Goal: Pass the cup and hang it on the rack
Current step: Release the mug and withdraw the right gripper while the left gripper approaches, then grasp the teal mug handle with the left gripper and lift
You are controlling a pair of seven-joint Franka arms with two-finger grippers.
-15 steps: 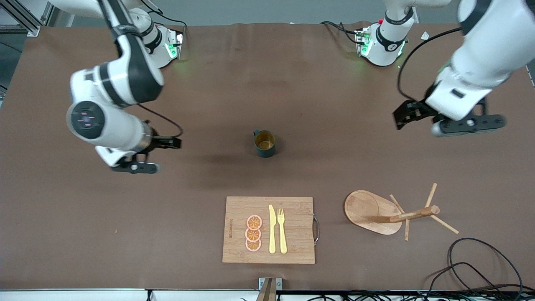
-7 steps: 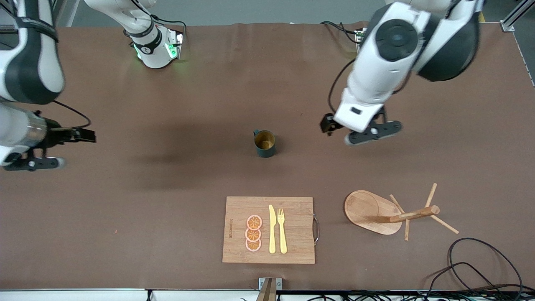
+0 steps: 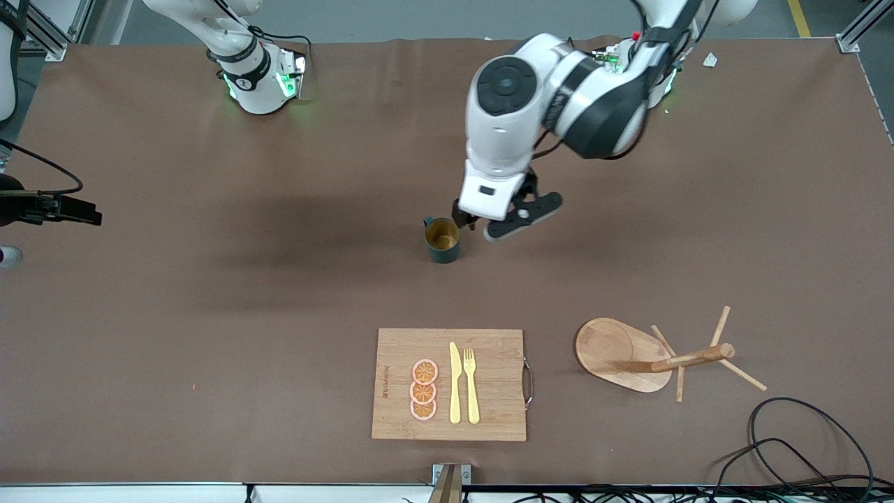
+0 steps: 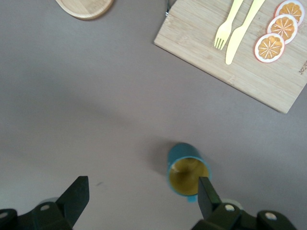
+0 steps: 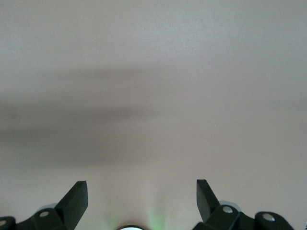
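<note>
The dark teal cup (image 3: 443, 241) stands upright in the middle of the table, its handle toward the right arm's base and its inside yellowish-brown. My left gripper (image 3: 489, 223) hovers just beside and above it, open and empty. In the left wrist view the cup (image 4: 188, 175) sits close to one finger (image 4: 205, 190), well off the middle of the left gripper (image 4: 141, 191). The wooden rack (image 3: 618, 353) stands nearer the front camera, toward the left arm's end; its base shows in the left wrist view (image 4: 86, 5). My right gripper (image 5: 141, 191) is open over bare table at the right arm's end.
A bamboo cutting board (image 3: 447, 384) with a yellow knife, a fork and orange slices lies near the front edge, nearer the camera than the cup; it also shows in the left wrist view (image 4: 235, 52). Black cables (image 3: 803, 447) lie near the rack at the front corner.
The left arm has swung from its end of the table in over the cup. The right arm has drawn away toward its own end, almost out of the front view. The cup has not moved.
</note>
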